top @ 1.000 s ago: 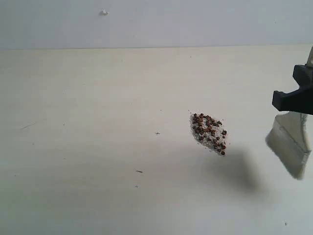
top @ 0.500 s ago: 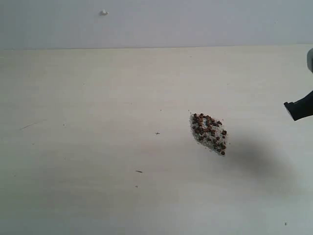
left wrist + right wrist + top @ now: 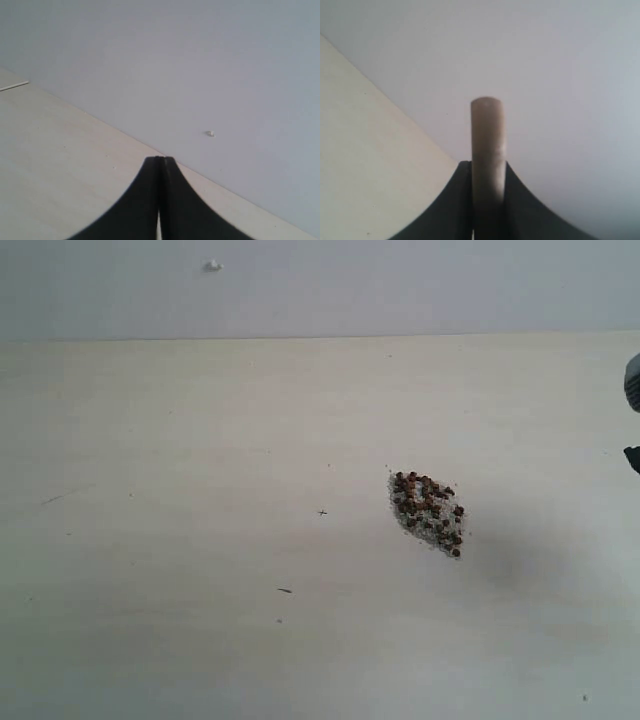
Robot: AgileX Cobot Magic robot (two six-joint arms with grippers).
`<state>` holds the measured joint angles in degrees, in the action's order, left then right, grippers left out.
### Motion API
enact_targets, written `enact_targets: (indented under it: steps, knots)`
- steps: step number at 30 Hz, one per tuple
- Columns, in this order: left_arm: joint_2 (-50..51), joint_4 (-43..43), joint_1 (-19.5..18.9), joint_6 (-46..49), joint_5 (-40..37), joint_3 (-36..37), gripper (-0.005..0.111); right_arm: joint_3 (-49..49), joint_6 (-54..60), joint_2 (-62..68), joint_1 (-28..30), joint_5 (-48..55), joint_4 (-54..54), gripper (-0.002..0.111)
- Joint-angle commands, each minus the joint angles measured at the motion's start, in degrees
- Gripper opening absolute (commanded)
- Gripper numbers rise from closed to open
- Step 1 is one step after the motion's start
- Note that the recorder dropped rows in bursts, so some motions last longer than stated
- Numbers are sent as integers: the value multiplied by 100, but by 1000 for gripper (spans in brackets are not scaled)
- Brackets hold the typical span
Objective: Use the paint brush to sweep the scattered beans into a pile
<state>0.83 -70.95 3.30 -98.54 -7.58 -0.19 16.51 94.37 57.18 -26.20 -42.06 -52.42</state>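
The right gripper (image 3: 488,167) pinches the pale cream handle of the paint brush (image 3: 487,127), one dark jaw pressed against each side, and the handle's rounded end sticks out past them toward the grey wall (image 3: 555,70); the bristles are out of sight. The left gripper (image 3: 160,167) holds nothing, its jaws pressed flat together. The beans (image 3: 428,512) lie in one tight heap with whitish crumbs on the table (image 3: 180,540), right of its middle in the exterior view.
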Motion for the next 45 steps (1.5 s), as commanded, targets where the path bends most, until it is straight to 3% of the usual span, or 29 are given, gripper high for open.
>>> enact_targets:
  steps: [1,6,9,13,20,24,26,31,40,45]
  knots:
    - [-41,-45,-7,7,-10,19,0,-5,180,-44,46,179,129,0]
    - [-41,-45,-7,7,-10,19,0,-5,-228,-35,607,1243,497,0]
    - [-41,-45,-7,7,-10,19,0,-5,-1090,-35,1023,1467,1377,0]
    - [-41,-45,-7,7,-10,19,0,-5,-2966,-35,1366,1950,3386,0]
    - [-41,-45,-7,7,-10,19,0,-15,-6429,-35,1471,1936,6731,0]
    - [-41,-45,-7,7,-10,19,0,-15,-8904,-35,1471,1211,9288,0]
    - [-41,-45,-7,7,-10,19,0,-15,-9592,-35,1471,707,9996,0]
    - [-41,-45,-7,7,-10,19,0,-15,-9861,-35,1471,73,10291,0]
    - [-41,-45,-7,7,-10,19,0,-15,-10314,290,1471,134,11214,0]
    - [-41,-45,-7,7,-10,19,0,-15,-10198,492,2009,123,11232,0]
